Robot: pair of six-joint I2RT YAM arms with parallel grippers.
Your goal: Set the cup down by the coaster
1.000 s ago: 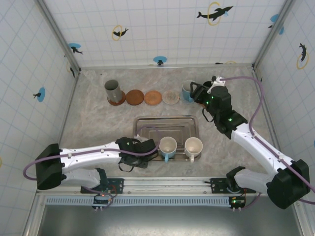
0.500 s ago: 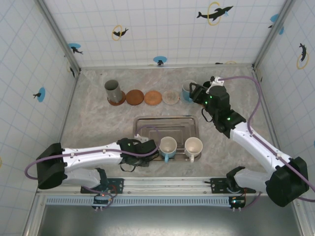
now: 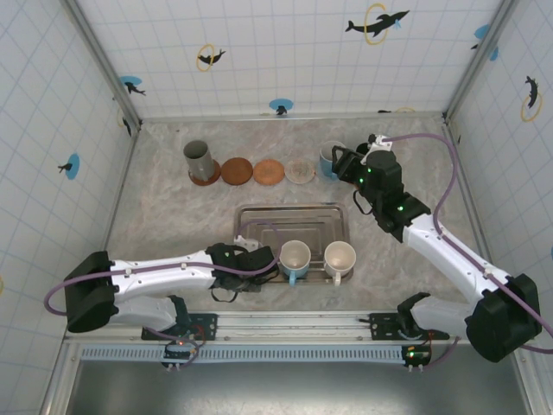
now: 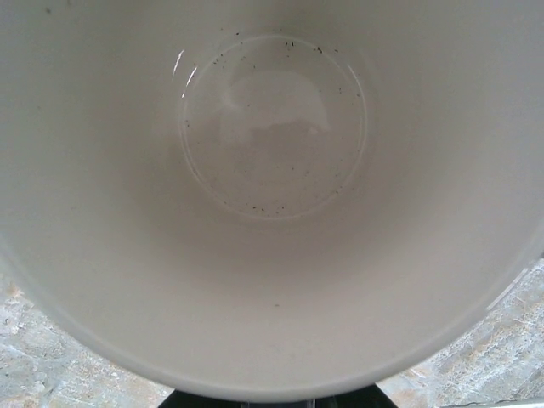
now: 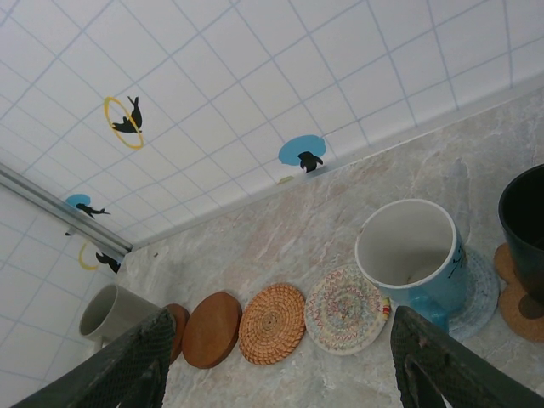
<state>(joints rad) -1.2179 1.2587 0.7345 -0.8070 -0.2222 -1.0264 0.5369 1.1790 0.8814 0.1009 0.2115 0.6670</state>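
A white-lined cup (image 3: 295,256) stands on the metal tray (image 3: 294,218), beside a second white cup (image 3: 340,257). My left gripper (image 3: 270,263) is to the left of both and is shut on the wall of a third cup, hidden under the hand. That cup's inside (image 4: 272,170) is right in front of the left wrist camera. A row of coasters lies at the back: wooden (image 3: 237,171), wicker (image 3: 269,172) and woven (image 3: 300,171). My right gripper (image 3: 346,163) hangs open above the row's right end, with nothing between its fingers (image 5: 127,365).
A grey cup (image 3: 198,159) stands on the leftmost coaster. A blue cup (image 5: 412,255) sits on a blue coaster at the right end, and a black cup (image 5: 525,223) stands beyond it. Tiled walls close in the back and both sides.
My left gripper has closed on the cup's wall and crept slightly towards it. The right arm has barely shifted.
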